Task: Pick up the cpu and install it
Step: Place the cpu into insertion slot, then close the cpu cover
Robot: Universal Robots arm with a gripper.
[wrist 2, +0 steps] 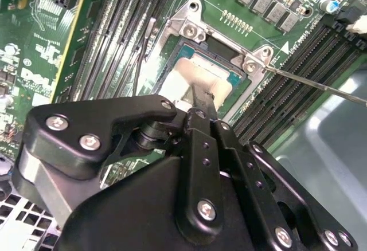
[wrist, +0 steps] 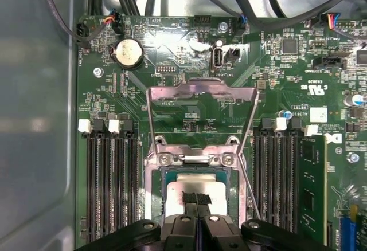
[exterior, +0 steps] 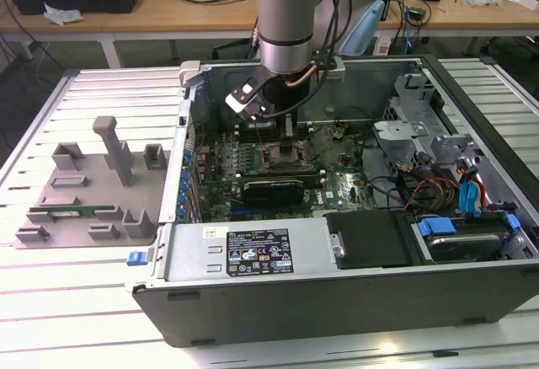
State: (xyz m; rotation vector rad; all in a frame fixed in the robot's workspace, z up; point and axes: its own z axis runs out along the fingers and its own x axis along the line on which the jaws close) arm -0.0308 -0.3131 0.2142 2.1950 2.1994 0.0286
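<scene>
The cpu (wrist: 175, 192), a flat square with a shiny silver top, lies inside the open socket (wrist: 165, 159) on the green motherboard (wrist: 189, 39). It shows in both wrist views, half covered by the fingers (wrist 2: 207, 101). My gripper (wrist: 195, 198) hangs straight above it with its two black fingertips pressed together, shut, over the middle of the chip's top (wrist 2: 189, 73). Whether the tips touch the chip I cannot tell. The socket's metal load plate (wrist: 200, 90) stands flipped open. In the exterior view the gripper (exterior: 286, 146) reaches down into the computer case (exterior: 337, 302).
A thin lever wire (wrist 2: 321, 85) juts out beside the socket. Black memory slots (wrist: 106, 182) flank it, one holding a green stick (wrist: 312, 182). Outside the case at the exterior view's left sits a grey tray (exterior: 93, 184) with upright blocks. Cables and a drive cage (exterior: 421, 125) crowd the right.
</scene>
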